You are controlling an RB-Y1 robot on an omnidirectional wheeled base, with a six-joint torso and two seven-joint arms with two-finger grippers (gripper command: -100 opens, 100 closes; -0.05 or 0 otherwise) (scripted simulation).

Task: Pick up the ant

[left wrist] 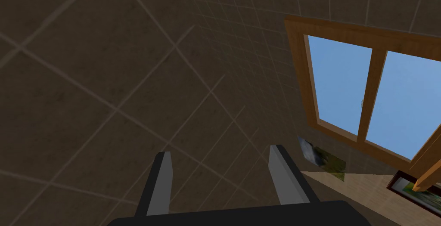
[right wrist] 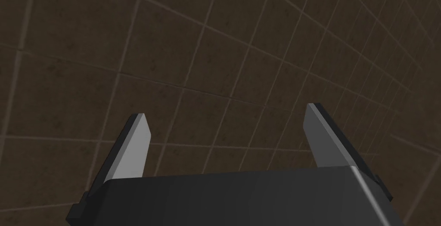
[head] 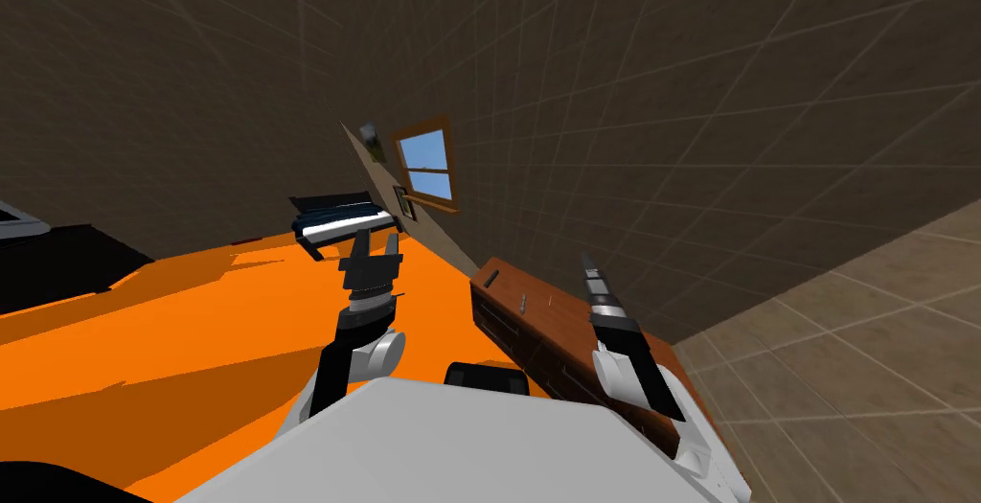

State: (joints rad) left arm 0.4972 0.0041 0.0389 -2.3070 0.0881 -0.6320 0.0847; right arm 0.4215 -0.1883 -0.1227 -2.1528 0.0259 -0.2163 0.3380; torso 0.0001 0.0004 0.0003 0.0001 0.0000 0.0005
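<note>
Both arms reach forward from the robot. The left gripper (head: 376, 241) hangs over the orange floor (head: 192, 334), its fingers apart with nothing between them. The right gripper (head: 587, 263) hangs above the brown wooden dresser (head: 575, 344), its fingers likewise spread and empty. A tiny dark speck on the dresser top, well ahead of the right gripper, is possibly the ant (head: 491, 279), though it is too small to be sure.

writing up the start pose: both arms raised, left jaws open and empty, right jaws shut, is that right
Not quite: the right jaws are open, not shut; the right wrist view shows their fingers standing well apart with nothing between. The rest holds: both arms raised, left jaws open and empty.
</note>
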